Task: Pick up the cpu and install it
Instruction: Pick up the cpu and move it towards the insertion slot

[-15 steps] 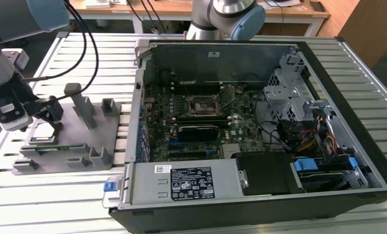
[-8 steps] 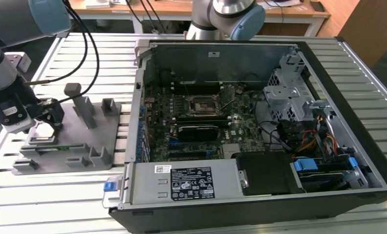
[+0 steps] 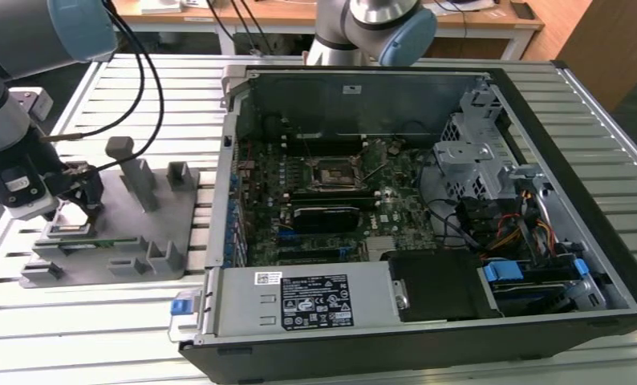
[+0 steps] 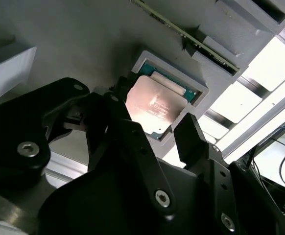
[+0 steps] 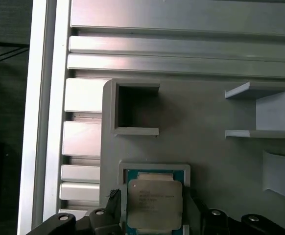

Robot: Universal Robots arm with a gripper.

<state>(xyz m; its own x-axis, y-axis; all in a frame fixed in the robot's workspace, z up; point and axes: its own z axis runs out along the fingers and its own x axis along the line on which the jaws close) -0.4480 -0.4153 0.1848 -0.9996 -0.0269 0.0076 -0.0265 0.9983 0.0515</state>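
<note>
**Pincer straddling cpu in fixture pocket**

The cpu [image 4: 154,105] is seen lying flat, silver top up, in a shallow square pocket [image 4: 174,68] of the grey fixture plate [image 3: 115,212]. The plate is laid on the slatted metal worktop [image 3: 104,321], at the exterior view's left, just beside the open computer case [image 3: 575,120]. The cpu is not lifted; a thin greenish edge is shown around it in both wrist views.

The pincer [image 4: 152,111] is held low over the pocket with its black fingers [image 4: 189,134] apart, one on each side of the cpu. One finger is placed right at the chip's edge, the other over the pocket wall; firm contact cannot be told. In the first wrist view the cpu [image 5: 154,203] is framed between the finger tips, with an empty square recess [image 5: 135,107] of the plate further along.

In the exterior view the pincer [image 3: 78,204] is seen on the arm's end over the plate, well apart from the black-framed motherboard socket [image 3: 334,172] inside the case.
</note>
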